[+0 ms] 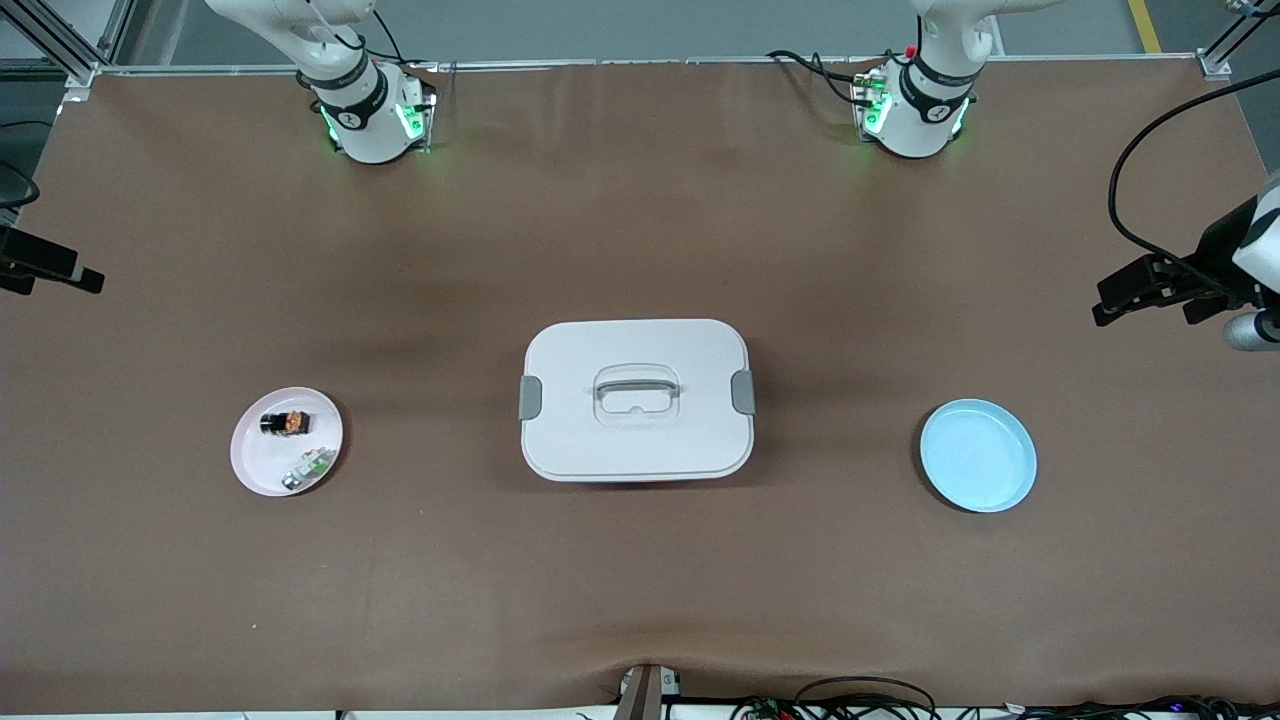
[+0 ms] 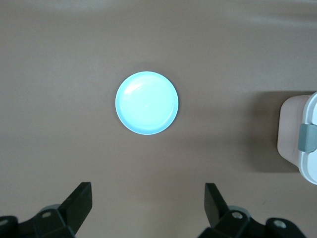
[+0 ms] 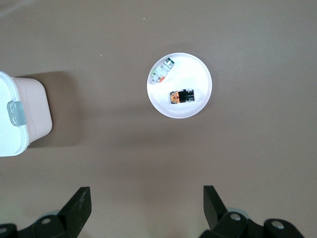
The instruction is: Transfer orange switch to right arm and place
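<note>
The orange switch (image 1: 285,423), a tiny black block with an orange middle, lies on a pale pink plate (image 1: 255,465) at the right arm's end of the table. In the right wrist view the orange switch (image 3: 181,96) rests on the same plate (image 3: 193,69). My right gripper (image 3: 146,194) hangs open high above the bare table beside that plate, holding nothing. At the left arm's end, my left gripper (image 2: 147,193) also hangs open and empty, high above the table beside a light blue plate (image 2: 147,103).
A small green-white-silver piece (image 1: 308,468) shares the pink plate with the switch. A white lidded box (image 1: 636,398) with a grey handle and clips stands mid-table, between the pink plate and the blue plate (image 1: 978,455). Brown table surface surrounds all three.
</note>
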`<state>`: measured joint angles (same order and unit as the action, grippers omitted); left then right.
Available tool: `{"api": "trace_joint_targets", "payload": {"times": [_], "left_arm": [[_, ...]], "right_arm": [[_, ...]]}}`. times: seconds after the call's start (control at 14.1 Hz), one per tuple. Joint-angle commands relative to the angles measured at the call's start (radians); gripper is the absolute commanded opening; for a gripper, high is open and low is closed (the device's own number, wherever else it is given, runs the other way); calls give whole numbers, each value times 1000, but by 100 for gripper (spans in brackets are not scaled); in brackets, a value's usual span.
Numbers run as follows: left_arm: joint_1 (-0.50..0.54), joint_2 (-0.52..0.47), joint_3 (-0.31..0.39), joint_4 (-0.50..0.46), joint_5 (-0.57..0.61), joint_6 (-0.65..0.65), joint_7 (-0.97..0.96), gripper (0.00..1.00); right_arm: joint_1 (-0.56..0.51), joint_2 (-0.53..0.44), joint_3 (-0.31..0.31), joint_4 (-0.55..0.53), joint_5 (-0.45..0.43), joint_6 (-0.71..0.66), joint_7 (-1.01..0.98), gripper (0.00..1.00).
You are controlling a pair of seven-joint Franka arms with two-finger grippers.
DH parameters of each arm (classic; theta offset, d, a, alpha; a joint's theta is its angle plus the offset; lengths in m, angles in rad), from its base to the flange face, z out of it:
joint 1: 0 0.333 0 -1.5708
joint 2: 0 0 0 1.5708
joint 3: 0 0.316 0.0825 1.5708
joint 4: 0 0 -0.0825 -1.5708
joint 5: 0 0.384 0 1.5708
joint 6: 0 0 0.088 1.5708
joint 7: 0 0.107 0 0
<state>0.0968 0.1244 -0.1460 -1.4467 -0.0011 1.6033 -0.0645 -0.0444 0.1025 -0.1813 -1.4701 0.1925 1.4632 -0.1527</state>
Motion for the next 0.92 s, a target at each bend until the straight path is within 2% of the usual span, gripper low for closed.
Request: {"api": "trace_joint_targets", "payload": {"times": [0.0,0.28,0.57,0.64,0.71,0.85], "left_arm": [[-2,7,-6,22,18,16,17,100],[-2,11,-3,20,19,18,15,100],[0,3,0,22,21,18,8,100],[0,1,0,22,19,18,9,100],[-2,0,0,22,18,18,11,100],[-11,1,-3,26,18,20,14,100]], "right_arm": [[8,-21,9,4,-10,-6,-2,100],[31,-18,14,10,-99,35,-221,100],[21,-20,14,27,-104,51,-203,100],[12,-21,28,28,-104,51,-179,100],[0,-23,67,30,-120,52,-150,100],[-3,-24,153,39,-217,48,-66,100]]}}
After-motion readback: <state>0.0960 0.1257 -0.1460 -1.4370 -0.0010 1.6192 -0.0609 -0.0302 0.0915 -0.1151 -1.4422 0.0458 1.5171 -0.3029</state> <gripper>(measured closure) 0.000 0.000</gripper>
